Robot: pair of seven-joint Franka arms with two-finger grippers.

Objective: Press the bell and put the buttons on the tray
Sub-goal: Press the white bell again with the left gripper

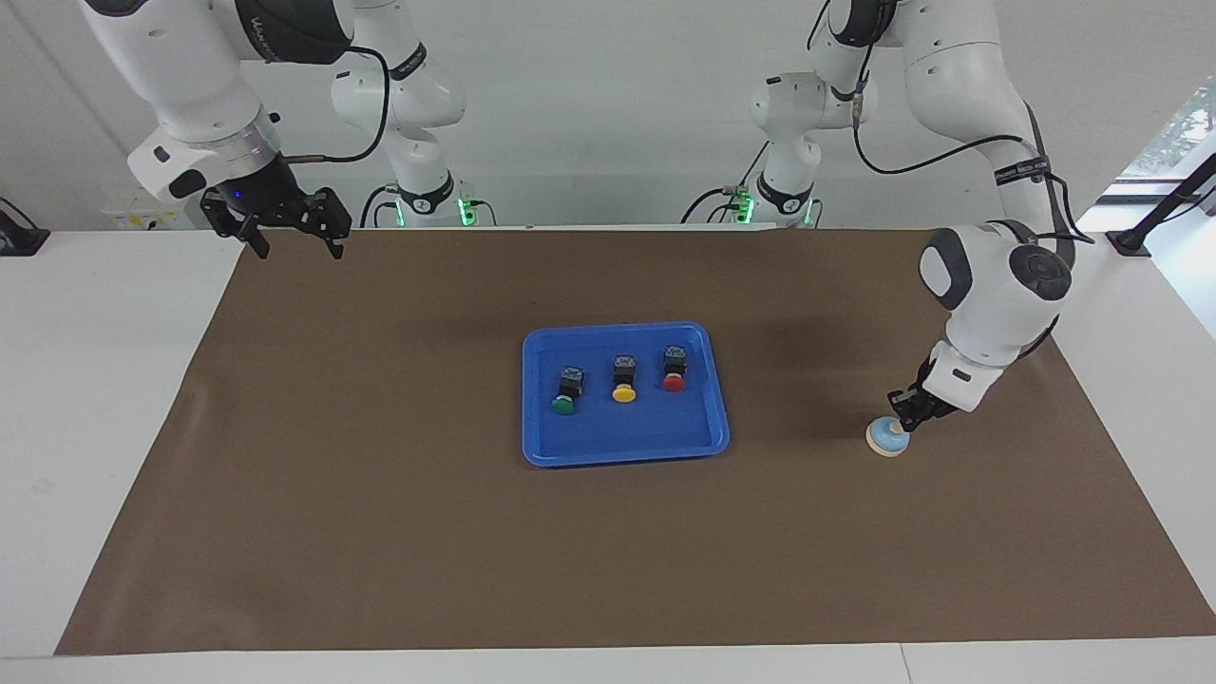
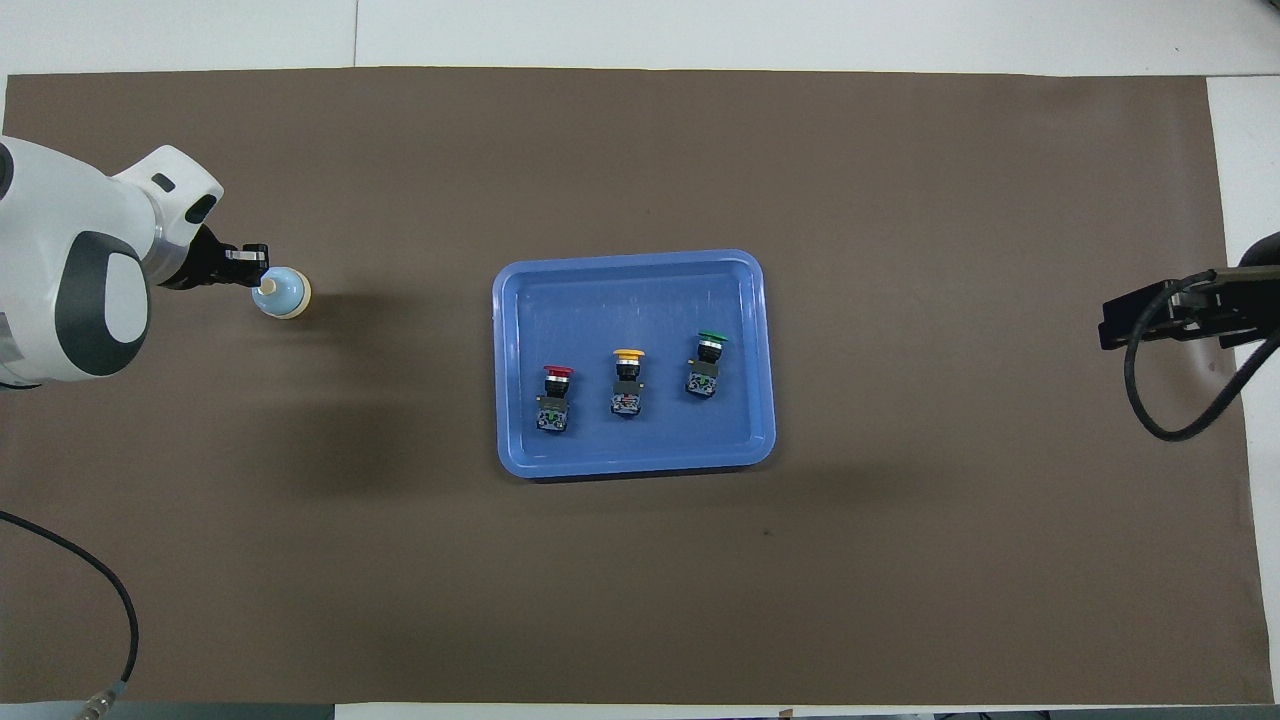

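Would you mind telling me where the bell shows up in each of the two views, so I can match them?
Facing view: the bell sits at the picture's right, on the brown mat, under the left gripper.
Overhead view: the bell is at the picture's left, at mid-height.
Shared landmark: the tray in the middle.

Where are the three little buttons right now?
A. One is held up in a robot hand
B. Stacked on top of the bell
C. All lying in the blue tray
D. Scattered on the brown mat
C: the red button, yellow button and green button all lie side by side inside the blue tray.
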